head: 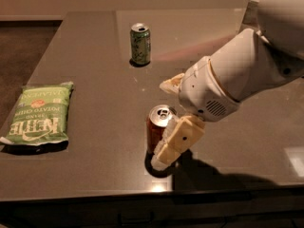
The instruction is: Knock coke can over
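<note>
The coke can, red-orange with a silver pull-tab top, stands upright near the table's front edge. My gripper comes in from the right on a white arm and is open, its cream fingers spread wide. The near finger lies against the can's right side and hides part of it. The far finger points left, behind and above the can, apart from it.
A green can stands upright at the back of the dark table. A green chip bag lies flat at the left. The table's front edge runs just in front of the coke can.
</note>
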You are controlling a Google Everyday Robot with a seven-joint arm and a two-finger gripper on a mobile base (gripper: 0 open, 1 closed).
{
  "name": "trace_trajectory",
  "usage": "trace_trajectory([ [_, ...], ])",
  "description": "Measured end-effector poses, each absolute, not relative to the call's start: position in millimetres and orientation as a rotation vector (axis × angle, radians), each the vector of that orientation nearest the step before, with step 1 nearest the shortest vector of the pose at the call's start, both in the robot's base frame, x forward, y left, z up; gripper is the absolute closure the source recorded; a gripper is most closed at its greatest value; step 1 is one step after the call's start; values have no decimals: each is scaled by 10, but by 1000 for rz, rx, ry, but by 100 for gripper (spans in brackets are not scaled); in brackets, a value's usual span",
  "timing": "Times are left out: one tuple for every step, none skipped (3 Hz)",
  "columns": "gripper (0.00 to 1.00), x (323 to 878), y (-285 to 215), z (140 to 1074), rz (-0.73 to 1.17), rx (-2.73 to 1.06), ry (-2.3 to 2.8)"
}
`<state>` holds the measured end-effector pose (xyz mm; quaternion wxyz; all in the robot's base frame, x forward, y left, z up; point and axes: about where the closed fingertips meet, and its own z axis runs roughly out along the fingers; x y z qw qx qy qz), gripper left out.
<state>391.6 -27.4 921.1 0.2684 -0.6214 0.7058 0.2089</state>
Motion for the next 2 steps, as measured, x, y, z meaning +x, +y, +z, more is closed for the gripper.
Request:
trace_trajectory([
  [0,3945,-265,9149,569,-1659,1918],
  [15,3948,-253,9108,590,-1656,1933],
])
